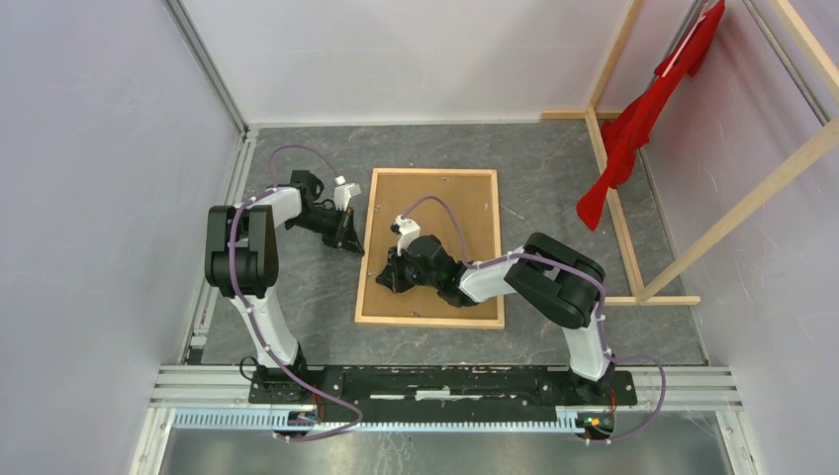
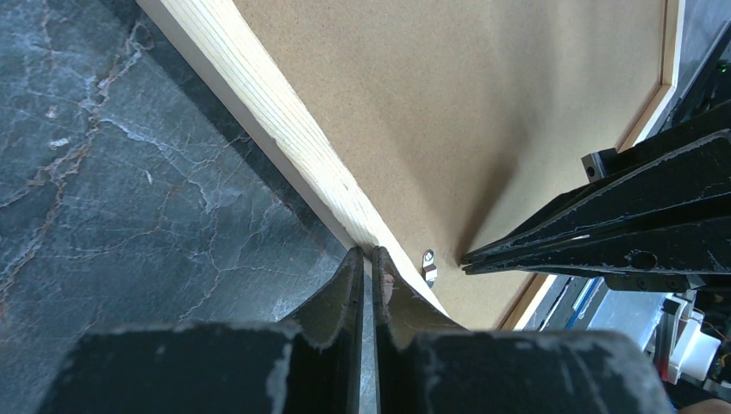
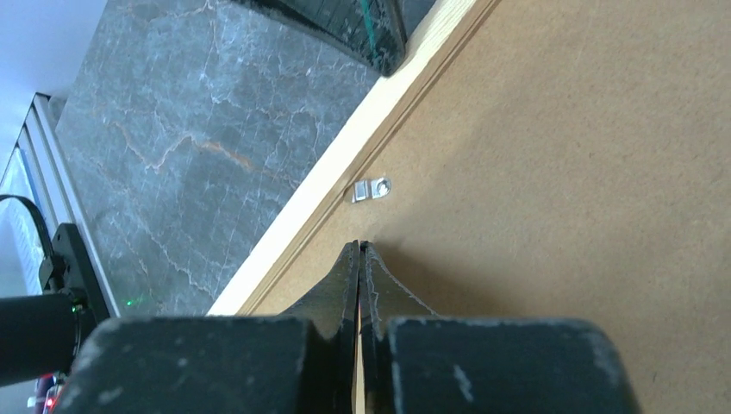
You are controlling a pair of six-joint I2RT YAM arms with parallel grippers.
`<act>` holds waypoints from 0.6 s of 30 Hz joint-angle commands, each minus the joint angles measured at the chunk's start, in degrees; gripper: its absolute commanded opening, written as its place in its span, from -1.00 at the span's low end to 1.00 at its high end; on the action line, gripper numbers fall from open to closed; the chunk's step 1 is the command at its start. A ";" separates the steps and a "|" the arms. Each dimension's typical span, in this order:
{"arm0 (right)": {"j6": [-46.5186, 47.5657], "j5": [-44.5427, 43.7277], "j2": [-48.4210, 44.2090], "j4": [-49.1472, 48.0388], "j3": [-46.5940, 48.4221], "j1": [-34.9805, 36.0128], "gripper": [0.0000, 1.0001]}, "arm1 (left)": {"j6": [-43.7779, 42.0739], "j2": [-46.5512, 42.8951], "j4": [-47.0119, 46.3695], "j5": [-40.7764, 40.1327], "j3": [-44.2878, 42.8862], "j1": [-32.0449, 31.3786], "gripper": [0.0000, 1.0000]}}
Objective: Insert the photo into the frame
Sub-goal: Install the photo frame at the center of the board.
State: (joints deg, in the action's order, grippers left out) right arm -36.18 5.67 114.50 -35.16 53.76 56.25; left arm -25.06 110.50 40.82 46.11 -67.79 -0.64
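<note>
At the centre of the dark marbled table point(image 1: 297, 307), the frame point(image 1: 427, 321) lay flat with its back upward. Its thin pale wood rails enclosed a brown backing board point(image 1: 440, 203) that filled the opening from rail to rail. The photo showed in no view; whether it lay under the board could not be told.

The left gripper point(image 1: 354, 244) stood at the outer side of the rail nearest the left arm, about midway along it. In the left wrist view its fingers point(image 2: 345, 291) were pressed almost together, with only a thin slit between them. The tips met the top of that rail, and nothing could be made out in the slit.

The right gripper point(image 1: 386, 278) reached across the board from the other side, its fingers point(image 3: 340, 289) closed tight against each other. Their tips were over the board just inside the same rail — whether they touched it could not be told. The two grippers faced each other across the rail, near but apart.

A small metal tab point(image 3: 371, 188) sat on the board against the rail, just beyond the right gripper's tips.

Well apart from the frame, on the right arm's side, stood a wooden rack point(image 1: 732, 213) with a red cloth point(image 1: 643, 119) hanging on it.
</note>
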 commanded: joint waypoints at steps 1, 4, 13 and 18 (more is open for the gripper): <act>-0.50 -2.45 2.00 -0.12 3.17 0.39 -1.00 | -4.32 2.35 -0.31 -3.56 0.21 -0.67 -0.79; -0.84 -3.12 3.08 0.44 4.00 0.45 -1.00 | -4.30 2.43 -0.30 -3.50 0.38 -0.76 -0.80; -2.21 -2.98 4.97 1.32 5.28 0.58 -1.00 | -4.63 2.62 -0.30 -3.59 0.38 -0.82 -0.81; -2.96 -3.63 4.87 1.41 4.82 0.64 -1.00 | -4.65 2.66 -0.25 -3.48 0.26 -0.85 -0.82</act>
State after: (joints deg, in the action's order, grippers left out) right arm -38.52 3.68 118.17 -35.09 58.46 56.51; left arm -25.06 110.54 40.84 46.17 -67.79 -0.67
